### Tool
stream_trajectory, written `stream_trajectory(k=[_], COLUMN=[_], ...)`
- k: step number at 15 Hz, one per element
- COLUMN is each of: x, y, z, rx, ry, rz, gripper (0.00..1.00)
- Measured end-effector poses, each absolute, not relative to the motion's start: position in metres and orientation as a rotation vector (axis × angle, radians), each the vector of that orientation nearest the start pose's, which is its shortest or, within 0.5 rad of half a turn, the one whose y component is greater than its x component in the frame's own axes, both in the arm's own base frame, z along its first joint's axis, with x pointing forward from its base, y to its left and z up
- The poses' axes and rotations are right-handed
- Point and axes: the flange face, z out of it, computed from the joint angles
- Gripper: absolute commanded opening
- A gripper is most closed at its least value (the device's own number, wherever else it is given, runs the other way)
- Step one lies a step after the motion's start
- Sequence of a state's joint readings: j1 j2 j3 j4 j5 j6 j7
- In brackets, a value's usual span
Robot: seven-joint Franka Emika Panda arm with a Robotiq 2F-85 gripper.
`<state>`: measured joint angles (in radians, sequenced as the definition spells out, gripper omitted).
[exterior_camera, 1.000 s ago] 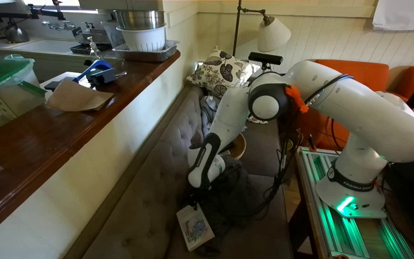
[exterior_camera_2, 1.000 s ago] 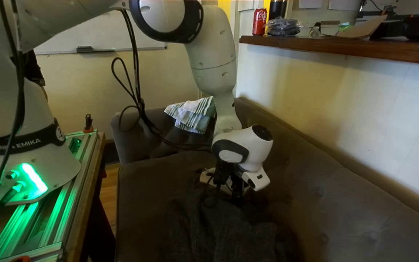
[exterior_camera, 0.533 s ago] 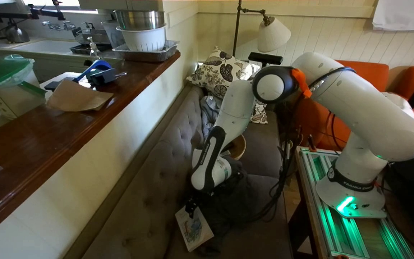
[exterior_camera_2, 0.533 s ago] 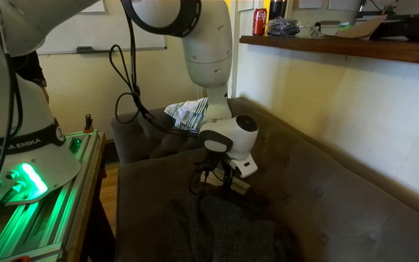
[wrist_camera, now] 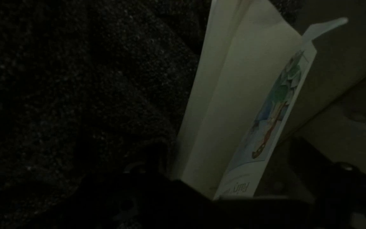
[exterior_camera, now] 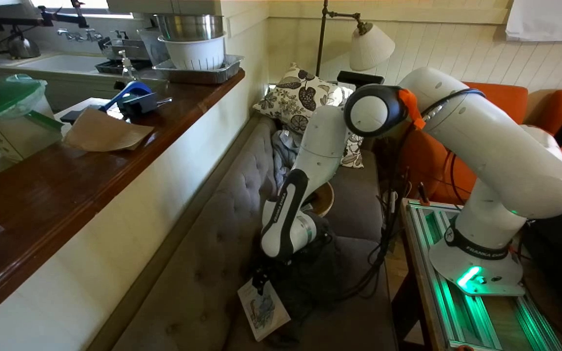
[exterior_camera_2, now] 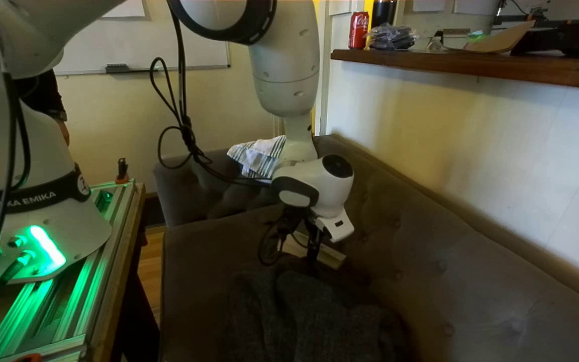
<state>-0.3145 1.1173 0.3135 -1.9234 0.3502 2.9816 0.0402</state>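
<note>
A pale paperback book (exterior_camera: 263, 312) with a coloured picture on its cover lies on the grey sofa (exterior_camera: 349, 317). My gripper (exterior_camera: 260, 282) is over the book's upper end in that exterior view. Very dark in the wrist view, the gripper (wrist_camera: 229, 152) stands open, one finger at each side of the book (wrist_camera: 230, 105). Its cover is lifted a little from the pages, and no grip on it shows. Against the book (exterior_camera_2: 297, 246) lies a crumpled dark grey cloth (wrist_camera: 75, 79), also seen in front of the gripper in an exterior view. Whether the fingertips touch anything cannot be made out.
The tufted sofa back (exterior_camera_2: 450, 261) rises close beside the gripper. Black cables (exterior_camera: 378, 243) hang from the arm. A round basket (exterior_camera: 325, 197) and a patterned cushion (exterior_camera: 300, 97) sit farther along the sofa. A wooden counter (exterior_camera: 115, 170) runs above it.
The arm has shifted a little, mostly in the first half second; in an exterior view the hand went up and left, uncovering more of the book. The book has barely moved. The gripper stayed open.
</note>
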Motion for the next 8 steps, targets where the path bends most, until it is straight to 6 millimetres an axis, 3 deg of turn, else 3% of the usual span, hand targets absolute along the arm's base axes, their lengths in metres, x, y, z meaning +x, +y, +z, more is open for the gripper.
stream_trajectory(k=[8], x=[0.5332], y=[0.0055], z=[-0.068], rx=[-2.725], ry=[0.739], rz=[0.073], gripper=[1.0])
